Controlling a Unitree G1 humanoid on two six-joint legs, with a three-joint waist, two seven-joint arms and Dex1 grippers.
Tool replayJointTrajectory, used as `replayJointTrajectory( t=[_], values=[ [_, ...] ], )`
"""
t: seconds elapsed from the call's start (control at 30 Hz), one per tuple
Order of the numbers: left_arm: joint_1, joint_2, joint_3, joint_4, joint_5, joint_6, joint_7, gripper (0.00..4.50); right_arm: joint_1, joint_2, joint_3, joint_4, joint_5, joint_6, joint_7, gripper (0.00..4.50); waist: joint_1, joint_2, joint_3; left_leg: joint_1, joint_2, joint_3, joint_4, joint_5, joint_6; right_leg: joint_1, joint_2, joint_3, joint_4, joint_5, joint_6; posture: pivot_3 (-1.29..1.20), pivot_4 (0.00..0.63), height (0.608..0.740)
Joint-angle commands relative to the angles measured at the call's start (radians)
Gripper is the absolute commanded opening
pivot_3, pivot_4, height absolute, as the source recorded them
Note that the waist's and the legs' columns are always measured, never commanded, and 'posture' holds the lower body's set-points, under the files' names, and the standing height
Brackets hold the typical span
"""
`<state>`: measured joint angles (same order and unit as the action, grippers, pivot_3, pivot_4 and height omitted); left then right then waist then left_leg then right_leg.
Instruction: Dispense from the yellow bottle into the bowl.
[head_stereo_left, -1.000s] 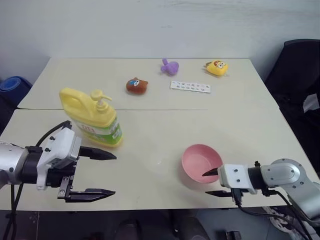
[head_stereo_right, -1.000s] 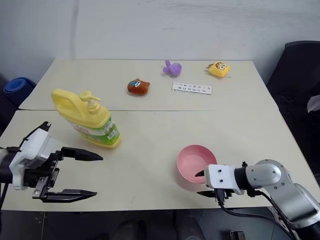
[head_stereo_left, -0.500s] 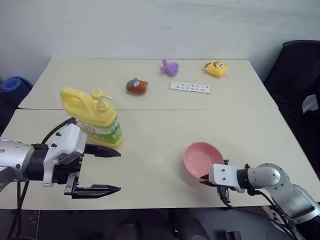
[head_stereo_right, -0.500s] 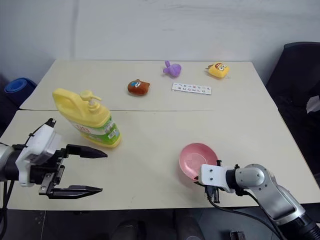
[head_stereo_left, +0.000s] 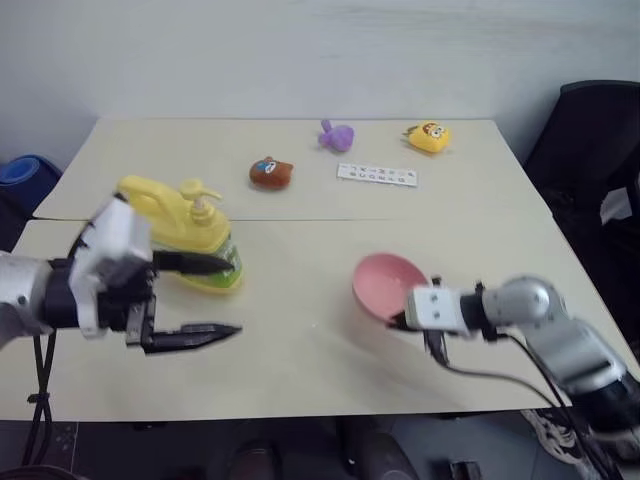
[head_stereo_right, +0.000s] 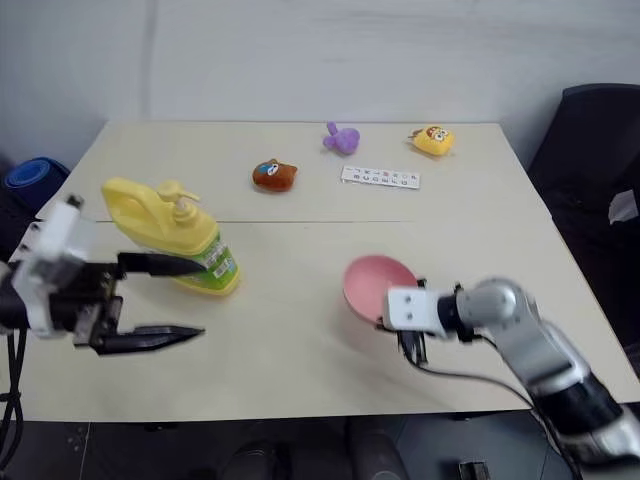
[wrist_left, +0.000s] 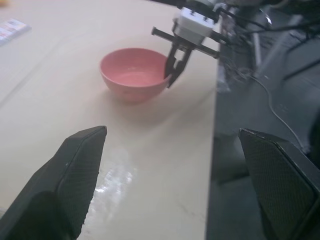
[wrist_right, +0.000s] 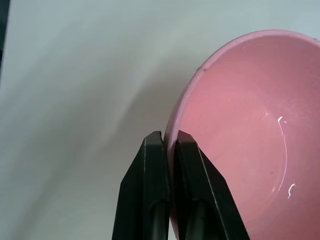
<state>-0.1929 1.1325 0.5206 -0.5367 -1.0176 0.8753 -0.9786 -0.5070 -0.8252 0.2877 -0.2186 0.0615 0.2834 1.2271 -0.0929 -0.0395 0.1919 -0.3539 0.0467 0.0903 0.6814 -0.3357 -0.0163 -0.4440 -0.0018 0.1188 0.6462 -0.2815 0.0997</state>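
**Right pincer clamped on the bowl rim**

I see my right pincer (wrist_right: 169, 145) pinching the pink bowl's (head_stereo_left: 382, 284) rim, one finger inside, one outside. My left pincer (head_stereo_left: 212, 298) gapes wide, empty, just beside the yellow bottle (head_stereo_left: 183, 234), left of the bowl. Its green-and-red label (head_stereo_right: 218, 262) is unreadable, as is the printed strip (head_stereo_left: 377, 174) beyond.
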Motion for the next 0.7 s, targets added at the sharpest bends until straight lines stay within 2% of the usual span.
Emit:
replayJointTrajectory(
  t=[0.03,0.17,0.27,0.43,0.63,0.7],
  values=[
    [-0.078,0.013,0.077,0.103,-0.032,0.009,0.045,4.50,-0.183,0.051,0.039,0.051,0.037,0.053,0.093,0.02,0.000,0.000,0.000,0.000,0.000,-0.001,-0.001,0.000,0.000,0.000,0.000,-0.001,0.000,0.000,0.000,0.00,0.150,0.740],
    [-0.155,0.041,0.075,0.223,0.045,-0.049,0.042,4.50,-0.439,0.193,0.134,0.226,0.020,0.055,0.185,0.02,-0.003,0.000,0.000,-0.001,0.003,0.000,-0.001,0.000,-0.001,-0.002,0.003,-0.004,0.002,-0.003,-0.005,0.00,0.150,0.740],
    [-0.187,0.057,0.045,0.310,0.096,-0.080,0.019,3.91,-0.565,0.281,0.178,0.349,0.001,0.022,0.224,0.00,-0.011,0.001,0.000,-0.003,0.003,0.001,-0.001,0.000,-0.002,-0.005,0.003,-0.005,0.005,-0.004,-0.006,0.00,0.150,0.740],
    [-0.287,0.053,-0.072,0.470,0.207,-0.203,-0.068,2.45,-0.776,0.469,0.245,0.616,-0.073,-0.065,0.221,0.00,-0.026,0.000,0.001,-0.005,0.002,0.003,-0.001,0.002,-0.006,-0.007,0.001,-0.007,0.007,-0.005,-0.007,0.00,0.150,0.740],
    [-0.369,0.040,-0.159,0.541,0.279,-0.262,-0.116,0.79,-0.881,0.572,0.239,0.793,-0.114,-0.161,0.218,0.00,-0.037,0.000,0.000,-0.007,0.002,0.001,0.000,0.003,-0.009,-0.007,-0.002,-0.009,0.011,-0.005,-0.006,0.00,0.150,0.740],
    [-0.383,0.025,-0.178,0.552,0.299,-0.277,-0.115,0.10,-0.903,0.597,0.228,0.831,-0.119,-0.182,0.212,0.00,-0.045,0.000,0.000,-0.010,0.002,0.001,0.000,0.005,-0.012,-0.009,-0.006,-0.012,0.012,-0.004,-0.006,0.00,0.150,0.740]
  ],
)
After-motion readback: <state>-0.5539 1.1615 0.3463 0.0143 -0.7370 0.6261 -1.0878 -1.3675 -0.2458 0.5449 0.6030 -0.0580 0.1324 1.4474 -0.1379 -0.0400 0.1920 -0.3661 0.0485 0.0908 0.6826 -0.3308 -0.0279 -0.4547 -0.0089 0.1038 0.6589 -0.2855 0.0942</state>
